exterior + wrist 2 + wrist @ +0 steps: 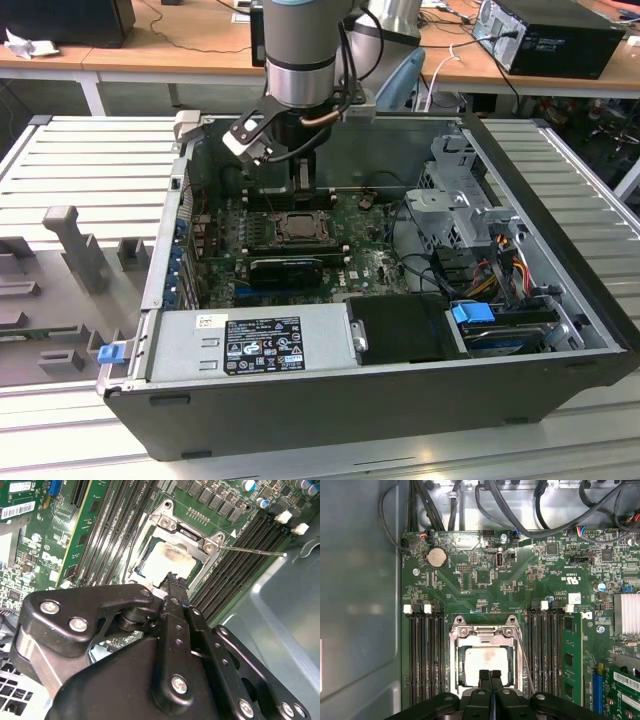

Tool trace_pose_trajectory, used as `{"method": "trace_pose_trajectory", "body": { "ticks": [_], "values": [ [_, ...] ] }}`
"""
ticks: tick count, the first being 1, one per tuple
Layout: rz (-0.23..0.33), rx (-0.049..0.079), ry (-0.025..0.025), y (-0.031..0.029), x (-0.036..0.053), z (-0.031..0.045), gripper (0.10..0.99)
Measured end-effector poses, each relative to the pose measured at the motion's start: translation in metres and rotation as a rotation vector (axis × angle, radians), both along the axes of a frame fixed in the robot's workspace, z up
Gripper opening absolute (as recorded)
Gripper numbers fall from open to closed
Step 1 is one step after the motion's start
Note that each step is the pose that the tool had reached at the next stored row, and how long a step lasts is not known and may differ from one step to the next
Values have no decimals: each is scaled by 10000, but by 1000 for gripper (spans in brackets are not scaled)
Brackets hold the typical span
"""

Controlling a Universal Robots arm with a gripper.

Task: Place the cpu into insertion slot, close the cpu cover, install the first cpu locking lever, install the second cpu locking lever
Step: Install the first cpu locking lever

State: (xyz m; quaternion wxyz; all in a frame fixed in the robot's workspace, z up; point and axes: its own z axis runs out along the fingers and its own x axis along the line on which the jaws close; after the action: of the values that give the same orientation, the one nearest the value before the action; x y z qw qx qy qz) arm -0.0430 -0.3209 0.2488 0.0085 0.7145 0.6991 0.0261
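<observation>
Tan-silver, the cpu (487, 661) is sitting in the insertion slot (460, 666) under the lowered cpu cover (485, 639) on the green motherboard (485, 575), while the fingers (484, 677), pressed together, are hanging over its edge.

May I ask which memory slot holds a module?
The outermost slot of the bank away from the grey case wall holds a green module; the others are empty black.
</observation>
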Motion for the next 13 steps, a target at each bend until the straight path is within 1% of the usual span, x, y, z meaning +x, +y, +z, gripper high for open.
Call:
{"method": "trace_pose_trajectory", "body": {
  "ticks": [9, 13],
  "values": [
    [0, 0, 0, 0, 0, 80, 106],
    [-2, 0, -1, 0, 0, 145, 106]
  ]
}}
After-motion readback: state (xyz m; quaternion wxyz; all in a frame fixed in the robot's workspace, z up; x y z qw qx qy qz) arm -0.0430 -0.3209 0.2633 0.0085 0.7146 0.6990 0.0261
